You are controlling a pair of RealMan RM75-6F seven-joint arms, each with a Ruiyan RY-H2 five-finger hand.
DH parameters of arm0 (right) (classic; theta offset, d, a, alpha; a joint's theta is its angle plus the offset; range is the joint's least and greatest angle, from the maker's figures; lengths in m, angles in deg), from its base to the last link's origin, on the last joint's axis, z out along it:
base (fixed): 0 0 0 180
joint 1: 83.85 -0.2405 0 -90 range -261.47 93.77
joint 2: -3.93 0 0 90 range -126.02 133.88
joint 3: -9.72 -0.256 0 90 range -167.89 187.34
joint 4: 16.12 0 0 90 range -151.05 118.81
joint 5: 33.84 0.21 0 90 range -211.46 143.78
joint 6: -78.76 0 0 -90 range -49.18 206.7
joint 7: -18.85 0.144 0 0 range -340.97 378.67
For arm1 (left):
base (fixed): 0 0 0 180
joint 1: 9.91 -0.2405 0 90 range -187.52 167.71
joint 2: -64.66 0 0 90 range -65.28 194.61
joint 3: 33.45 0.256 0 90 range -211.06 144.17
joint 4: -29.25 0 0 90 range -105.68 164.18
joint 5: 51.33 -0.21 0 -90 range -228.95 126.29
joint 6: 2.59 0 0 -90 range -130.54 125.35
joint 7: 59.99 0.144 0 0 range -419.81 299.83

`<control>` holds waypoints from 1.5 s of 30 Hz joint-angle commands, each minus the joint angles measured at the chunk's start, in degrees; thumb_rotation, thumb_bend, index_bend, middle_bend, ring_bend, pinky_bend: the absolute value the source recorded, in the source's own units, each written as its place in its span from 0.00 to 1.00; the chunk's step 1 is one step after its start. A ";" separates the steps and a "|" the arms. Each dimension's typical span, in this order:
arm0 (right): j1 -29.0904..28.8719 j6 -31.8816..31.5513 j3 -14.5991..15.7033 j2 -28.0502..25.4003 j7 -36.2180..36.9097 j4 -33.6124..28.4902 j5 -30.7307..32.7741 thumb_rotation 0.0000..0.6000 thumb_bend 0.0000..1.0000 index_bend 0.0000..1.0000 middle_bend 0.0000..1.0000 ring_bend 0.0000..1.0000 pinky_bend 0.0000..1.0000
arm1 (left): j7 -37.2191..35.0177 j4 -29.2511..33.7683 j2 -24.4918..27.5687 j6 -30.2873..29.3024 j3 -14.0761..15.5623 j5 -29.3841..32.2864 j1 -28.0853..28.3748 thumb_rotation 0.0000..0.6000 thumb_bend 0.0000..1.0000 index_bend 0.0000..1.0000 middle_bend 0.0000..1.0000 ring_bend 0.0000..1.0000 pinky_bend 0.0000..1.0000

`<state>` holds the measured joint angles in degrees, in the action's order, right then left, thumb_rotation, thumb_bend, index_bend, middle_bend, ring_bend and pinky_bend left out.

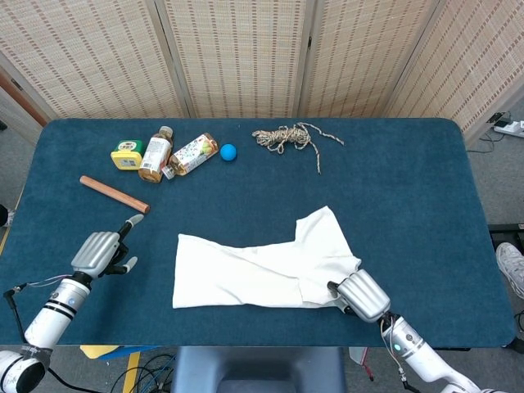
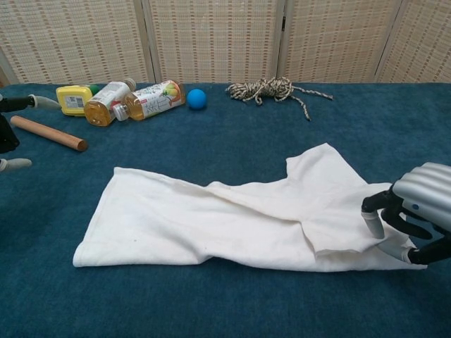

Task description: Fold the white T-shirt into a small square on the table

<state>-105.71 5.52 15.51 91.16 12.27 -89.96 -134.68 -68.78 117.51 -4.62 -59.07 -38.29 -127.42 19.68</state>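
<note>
Your right hand [image 2: 412, 222] is at the shirt's [image 2: 232, 218] near right corner, fingers curled over the hem; whether it truly pinches cloth, I cannot tell. If the hold is shallow, the corner could slip free when you lift. The shirt lies half-folded on the surface [image 1: 409, 188]. Your left hand [image 1: 102, 252] rests unclenched, well left of the shirt.

No legible text on bottle labels [image 2: 151, 97]

The T-shirt [image 1: 260, 267] lies on the table [image 1: 409, 188]. Behind it lies the rope [image 1: 286, 137]; left of the rope sit the ball [image 1: 228, 151], two bottles [image 1: 172, 154] and the rod [image 1: 114, 194].
</note>
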 commanded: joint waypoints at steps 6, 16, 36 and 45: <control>-1.59 -0.12 -4.82 1.21 1.02 -0.13 3.26 1.00 0.53 0.64 0.89 0.99 1.00 | 0.30 0.40 0.14 -0.28 -0.14 -0.12 -0.01 1.00 0.40 0.00 0.97 0.92 1.00; -7.68 5.29 -12.67 3.98 1.10 2.63 9.52 1.00 0.53 0.64 0.89 0.99 1.00 | 0.66 1.15 0.81 -0.77 0.03 0.19 -0.60 1.00 0.40 0.00 0.97 0.92 1.00; -16.39 14.04 -17.28 13.73 5.17 21.34 16.97 1.00 0.53 0.64 0.89 0.99 1.00 | -0.02 0.38 1.07 -0.65 0.85 0.58 -1.88 1.00 0.40 0.00 0.97 0.92 1.00; -18.76 18.41 -17.84 14.92 3.59 25.34 20.06 1.00 0.50 0.55 0.89 0.99 1.00 | 0.07 0.64 1.41 -0.83 0.89 0.58 -2.25 1.00 0.40 0.00 0.97 0.92 1.00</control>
<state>-124.22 23.27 -2.17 106.01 16.47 -64.91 -115.27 -68.72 118.15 -3.21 -59.91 -37.40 -126.84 17.44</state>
